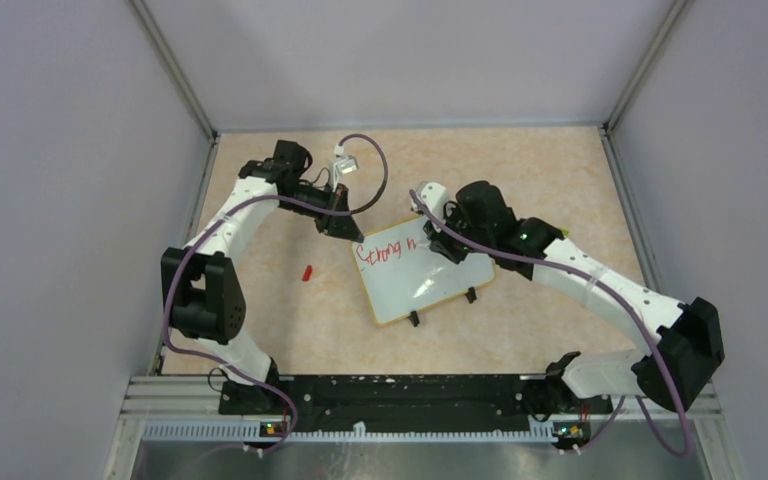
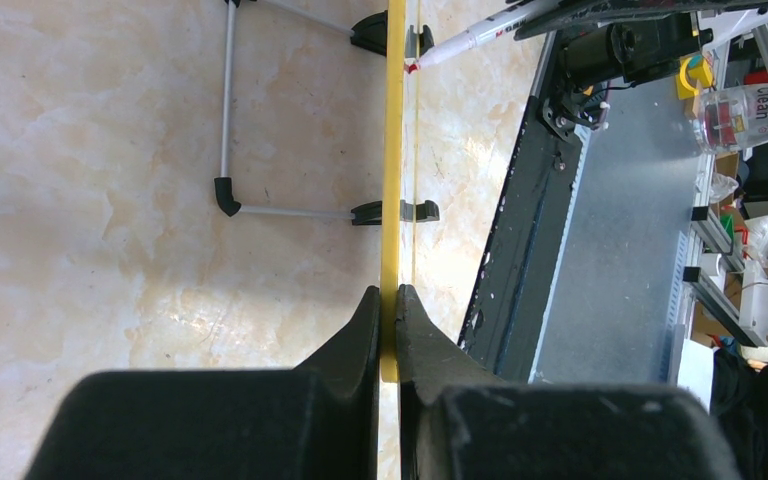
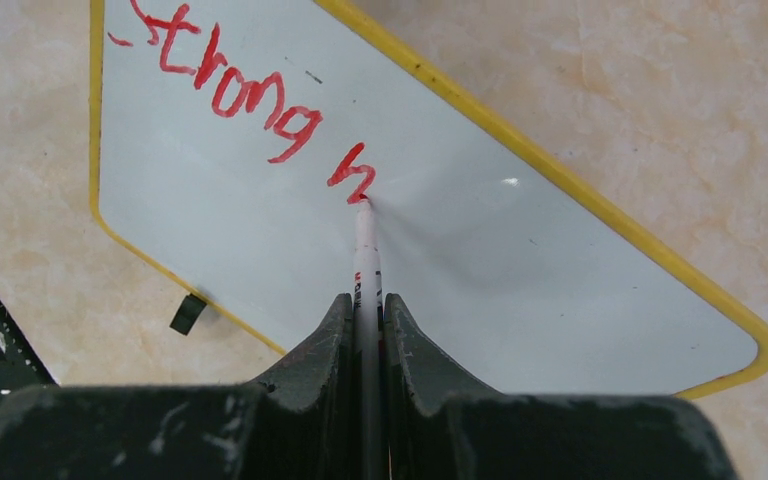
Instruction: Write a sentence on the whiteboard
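The whiteboard (image 1: 425, 275) sits mid-bench (image 1: 520, 170) between the arms, its clip feet towards the bases; a red cap (image 1: 307, 271) lies to its left. Of the sentence (image 3: 250, 100), only "Strong" and the first strokes of the next letter are written, so most appears left. The right end effector (image 3: 367, 300) is narrowed on a marker (image 3: 365, 250), tip touching the last stroke. Slightly farther, the left end effector (image 2: 388, 295) is pinched on the board's yellow rim.

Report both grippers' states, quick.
Left gripper: closed on the whiteboard at its yellow rim.
Right gripper: closed on the marker, tip touching the whiteboard.
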`<act>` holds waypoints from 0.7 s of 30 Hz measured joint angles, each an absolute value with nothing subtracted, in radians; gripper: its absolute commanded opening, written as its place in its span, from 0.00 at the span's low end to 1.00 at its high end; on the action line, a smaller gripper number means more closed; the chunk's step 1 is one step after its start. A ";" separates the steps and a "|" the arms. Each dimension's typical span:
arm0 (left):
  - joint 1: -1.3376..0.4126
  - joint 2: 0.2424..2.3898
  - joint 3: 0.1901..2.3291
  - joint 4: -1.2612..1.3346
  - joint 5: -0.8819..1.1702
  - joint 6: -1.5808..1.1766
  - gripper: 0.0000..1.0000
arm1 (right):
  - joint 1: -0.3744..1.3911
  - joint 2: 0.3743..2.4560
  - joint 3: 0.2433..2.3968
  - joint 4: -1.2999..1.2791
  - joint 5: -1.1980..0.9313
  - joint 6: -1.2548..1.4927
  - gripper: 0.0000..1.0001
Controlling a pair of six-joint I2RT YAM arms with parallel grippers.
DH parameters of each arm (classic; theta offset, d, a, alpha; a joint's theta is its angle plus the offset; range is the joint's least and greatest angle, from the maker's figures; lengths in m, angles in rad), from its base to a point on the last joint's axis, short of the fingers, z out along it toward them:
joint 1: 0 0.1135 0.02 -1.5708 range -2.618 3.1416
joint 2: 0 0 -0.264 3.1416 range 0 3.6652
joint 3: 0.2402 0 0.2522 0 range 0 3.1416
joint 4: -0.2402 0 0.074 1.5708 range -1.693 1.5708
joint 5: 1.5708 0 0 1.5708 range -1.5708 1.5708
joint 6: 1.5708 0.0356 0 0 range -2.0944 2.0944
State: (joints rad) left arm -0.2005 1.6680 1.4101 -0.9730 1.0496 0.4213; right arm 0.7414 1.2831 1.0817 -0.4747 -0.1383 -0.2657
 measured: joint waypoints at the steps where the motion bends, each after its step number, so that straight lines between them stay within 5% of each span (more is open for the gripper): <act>1: -0.200 1.668 1.410 -0.973 1.050 0.421 0.00 | 0.741 1.283 1.086 -0.474 -0.132 -0.266 0.00; 21: -0.200 1.668 1.410 -0.973 1.049 0.421 0.00 | 0.727 1.282 1.105 -0.457 -0.106 -0.270 0.00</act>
